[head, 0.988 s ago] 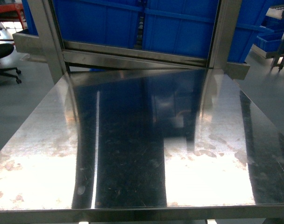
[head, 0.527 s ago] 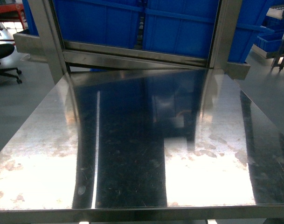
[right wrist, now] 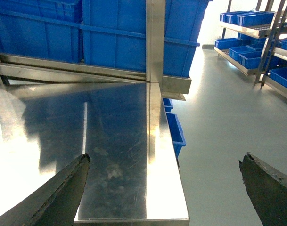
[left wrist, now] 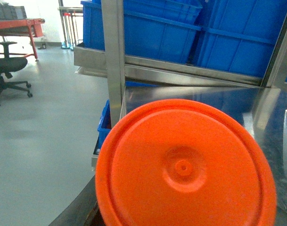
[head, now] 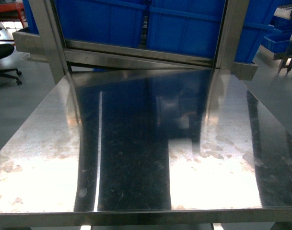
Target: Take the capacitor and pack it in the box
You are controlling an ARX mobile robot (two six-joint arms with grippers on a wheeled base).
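The polished stainless steel counter (head: 136, 158) fills the head view; large blue plastic bins (head: 184, 28) stand on the steel-framed rack (head: 136, 55) behind it. The right gripper (right wrist: 164, 181) hangs over the counter's right edge, fingers (right wrist: 63, 193) spread wide, released. A round orange plastic disc (left wrist: 185, 169) blocks the left wrist view; the left fingers are closed on it. The box appears in no view.

A round orange plastic disc (left wrist: 185, 167) is filling the left wrist view, hiding the left gripper and running off the bottom edge. The right gripper's dark fingers (right wrist: 63, 190) are being cropped below.
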